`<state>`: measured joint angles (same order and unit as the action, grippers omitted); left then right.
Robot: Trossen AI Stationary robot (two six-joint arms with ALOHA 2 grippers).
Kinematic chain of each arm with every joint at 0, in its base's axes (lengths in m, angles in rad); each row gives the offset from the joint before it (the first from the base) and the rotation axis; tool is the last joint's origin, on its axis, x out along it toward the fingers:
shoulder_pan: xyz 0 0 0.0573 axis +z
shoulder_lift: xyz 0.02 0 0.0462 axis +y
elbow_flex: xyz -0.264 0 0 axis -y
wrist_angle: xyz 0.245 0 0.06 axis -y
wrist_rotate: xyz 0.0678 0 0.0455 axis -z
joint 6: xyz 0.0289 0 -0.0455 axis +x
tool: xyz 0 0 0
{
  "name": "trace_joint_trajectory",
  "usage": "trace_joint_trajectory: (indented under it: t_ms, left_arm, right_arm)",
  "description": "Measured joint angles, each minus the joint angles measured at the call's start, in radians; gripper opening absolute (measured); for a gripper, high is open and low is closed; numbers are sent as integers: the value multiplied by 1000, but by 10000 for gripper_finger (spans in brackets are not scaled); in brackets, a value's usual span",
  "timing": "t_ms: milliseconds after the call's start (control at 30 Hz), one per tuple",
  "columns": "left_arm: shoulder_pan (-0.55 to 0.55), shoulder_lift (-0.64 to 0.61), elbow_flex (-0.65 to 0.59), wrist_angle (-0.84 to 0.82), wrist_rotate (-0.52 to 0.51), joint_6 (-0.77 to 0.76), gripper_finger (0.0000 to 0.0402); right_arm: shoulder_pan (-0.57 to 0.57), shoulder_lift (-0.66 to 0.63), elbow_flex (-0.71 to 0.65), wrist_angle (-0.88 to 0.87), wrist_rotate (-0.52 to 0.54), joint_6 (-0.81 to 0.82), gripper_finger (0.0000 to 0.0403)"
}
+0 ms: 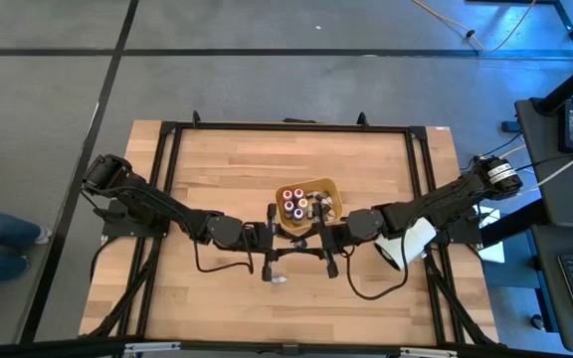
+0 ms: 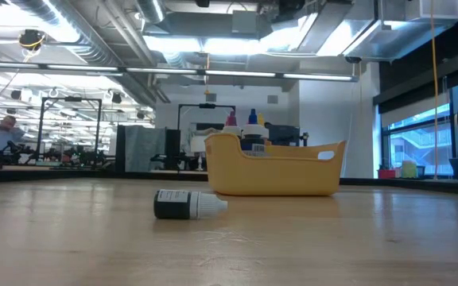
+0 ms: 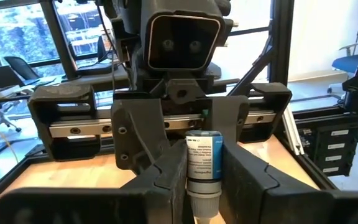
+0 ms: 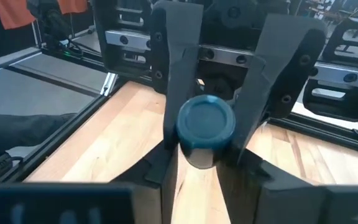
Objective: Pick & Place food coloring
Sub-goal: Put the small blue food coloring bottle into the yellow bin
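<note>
- We find the left gripper (image 3: 204,190) clamped on a small food coloring bottle (image 3: 204,158); its two fingers press on the pale cap end from either side.
- The right gripper (image 4: 205,177) faces it head-on, tip to tip. Its fingers sit against the sides of the same bottle, at the labelled body end, so we record it as gripping too.
- The held bottle thus lies along the line between the two sets of jaws, with its cap toward the left wrist and its round dark base toward the right wrist.
- From above, the two grippers meet at mid-table.
- A second bottle (image 2: 188,205), dark with a white cap, lies on its side on the wooden table (image 1: 217,179), just beside the jaws on the side away from the tray.
- On the other side of the jaws, close by, stands the orange tray (image 2: 293,175).
- In it stand more small bottles (image 1: 296,202), upright, with red, white and dark caps showing from above.
</note>
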<state>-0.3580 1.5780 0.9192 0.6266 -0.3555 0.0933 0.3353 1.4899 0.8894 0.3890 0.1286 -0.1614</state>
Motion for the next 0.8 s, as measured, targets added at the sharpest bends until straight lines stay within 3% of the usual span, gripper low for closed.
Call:
trace_joint_trajectory:
  t_ms: [200, 400, 800]
  left_arm:
    - [-1, 0, 0, -6, -14, 0, 96]
    - [-13, 0, 0, -24, -30, -1, 102]
    - [-97, -49, -2, -44, -231, 78, 173]
  right_arm:
    - [0, 0, 0, -4, 2, -5, 64]
    - [0, 0, 0, -19, 1, -4, 63]
    - [-13, 0, 0, -117, 31, 2, 63]
